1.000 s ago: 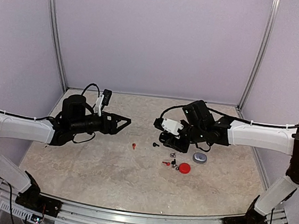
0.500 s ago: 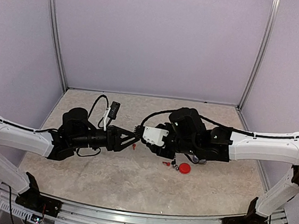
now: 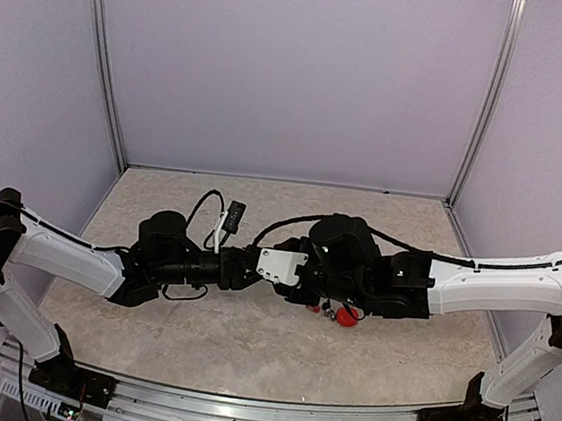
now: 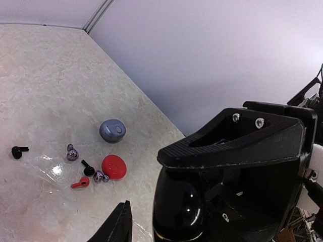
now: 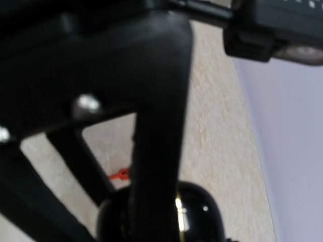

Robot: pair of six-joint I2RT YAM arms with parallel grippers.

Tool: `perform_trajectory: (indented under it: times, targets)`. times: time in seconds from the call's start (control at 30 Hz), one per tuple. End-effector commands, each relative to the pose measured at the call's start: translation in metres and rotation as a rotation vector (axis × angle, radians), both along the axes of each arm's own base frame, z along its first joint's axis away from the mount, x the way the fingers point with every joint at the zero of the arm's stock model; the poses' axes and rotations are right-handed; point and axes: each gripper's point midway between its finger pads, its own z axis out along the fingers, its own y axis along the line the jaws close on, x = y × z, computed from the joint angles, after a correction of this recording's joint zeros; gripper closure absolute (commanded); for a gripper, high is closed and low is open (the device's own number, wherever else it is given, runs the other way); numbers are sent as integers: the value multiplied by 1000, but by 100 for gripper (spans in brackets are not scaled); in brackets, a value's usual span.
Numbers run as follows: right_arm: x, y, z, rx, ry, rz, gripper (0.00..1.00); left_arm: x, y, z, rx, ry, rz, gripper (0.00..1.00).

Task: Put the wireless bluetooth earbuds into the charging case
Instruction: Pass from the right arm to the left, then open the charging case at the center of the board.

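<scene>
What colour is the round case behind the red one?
The round case is bluish grey, seen best in the left wrist view.

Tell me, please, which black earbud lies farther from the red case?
The black earbud far left in the left wrist view; the other sits beside that case.

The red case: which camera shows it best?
The left wrist view: the red case lies fully visible. The top view shows it tiny, beside the right arm. The right wrist view misses it.
</scene>
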Motion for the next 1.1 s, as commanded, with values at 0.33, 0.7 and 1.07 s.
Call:
perform_trajectory:
  times: [0.33,0.7,1.07]
  targets:
    - [0,-5,22,82,-84,-46,57,-12,-9,3,-21,-51,-74,86]
    - [-51,-16,26,139,122,156,31,-16,9,16,71,-260,-76,92]
    - [-89,-32,79,391,525,384,46,-75,15,37,41,-627,-186,87]
